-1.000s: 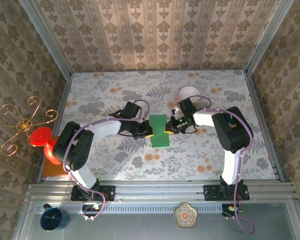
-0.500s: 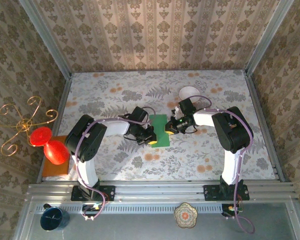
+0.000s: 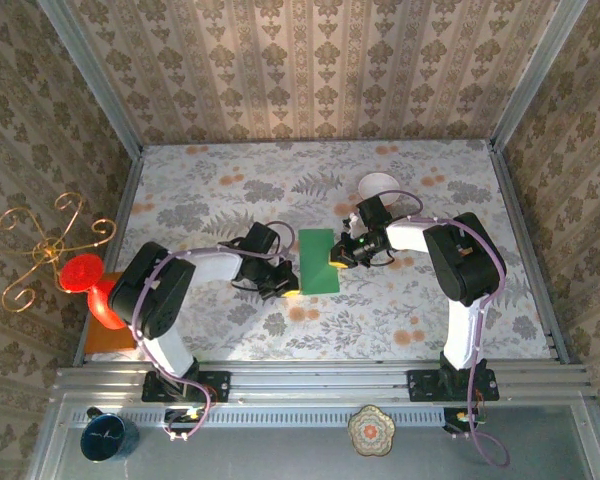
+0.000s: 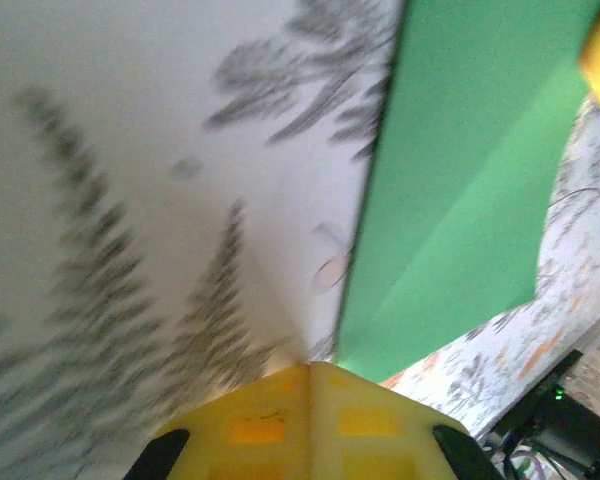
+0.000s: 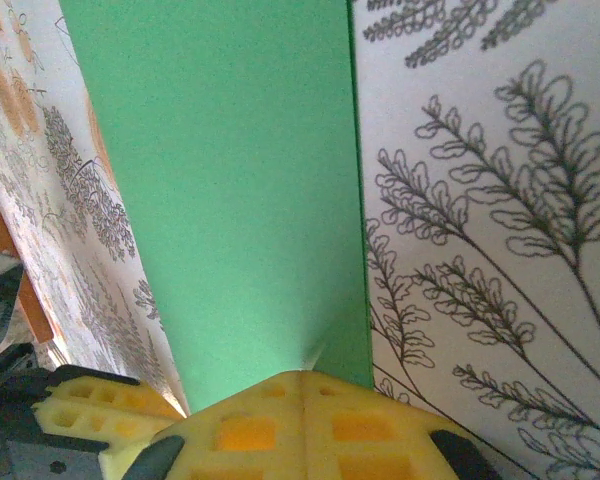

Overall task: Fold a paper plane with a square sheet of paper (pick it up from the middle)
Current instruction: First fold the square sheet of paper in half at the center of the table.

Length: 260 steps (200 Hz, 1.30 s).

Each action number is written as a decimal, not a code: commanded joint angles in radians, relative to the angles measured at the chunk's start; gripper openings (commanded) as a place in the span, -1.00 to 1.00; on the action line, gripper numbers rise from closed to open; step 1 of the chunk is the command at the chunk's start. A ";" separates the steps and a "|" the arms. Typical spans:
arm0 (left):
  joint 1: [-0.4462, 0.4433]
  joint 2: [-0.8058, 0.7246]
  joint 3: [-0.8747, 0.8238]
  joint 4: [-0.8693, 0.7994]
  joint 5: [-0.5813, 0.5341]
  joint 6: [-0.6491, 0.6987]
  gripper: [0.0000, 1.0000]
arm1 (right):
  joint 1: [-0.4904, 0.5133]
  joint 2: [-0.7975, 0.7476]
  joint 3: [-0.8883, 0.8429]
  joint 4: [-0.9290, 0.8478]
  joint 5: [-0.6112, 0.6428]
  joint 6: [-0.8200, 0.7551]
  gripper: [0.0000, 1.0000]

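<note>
Gold curled wire ornament [image 3: 35, 250] stands at 9 o'clock, outside the floral tabletop [image 3: 200, 190]. Just right of it a glossy red goblet-shaped piece [image 3: 92, 285] sits on a flat orange board [image 3: 108, 340] at the tabletop's 8 o'clock edge. A dark-blue mug [image 3: 105, 438] rests on the metal ledge at 7 o'clock. The white left arm [image 3: 155, 290] reaches in from 7 o'clock towards the centre. Its jaws are closed: in the left wrist view the two yellow pads [image 4: 250, 425] meet along one seam with nothing between them. Their tip lies just beside the 7 o'clock corner of the thin bright-green sheet of paper [image 3: 316, 258]. Whether the tip presses on the tabletop I cannot tell. The sheet lies flat near the tabletop's centre, between the two arms' jaws, and from above it looks taller than it is wide. In the left wrist view its long edge runs up and away from the pads, and a faint slanted line crosses its surface. The right arm's jaws are also closed, their yellow pads [image 5: 250, 430] meeting along one seam in the right wrist view. They sit over the sheet's 3 o'clock edge, and that edge runs in under their tip. Whether they pinch the paper or only press on it I cannot tell. A round patterned dish [image 3: 371, 430] lies on the ledge at 6 o'clock. A small white bowl [image 3: 377, 184] stands at 1 o'clock of the sheet, apart from it. The white right arm [image 3: 465, 260] bends in from 5 o'clock.
</note>
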 commanded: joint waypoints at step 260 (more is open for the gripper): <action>0.017 -0.071 0.074 0.146 -0.092 -0.040 -0.70 | -0.004 -0.028 0.098 -0.126 0.156 0.013 -0.55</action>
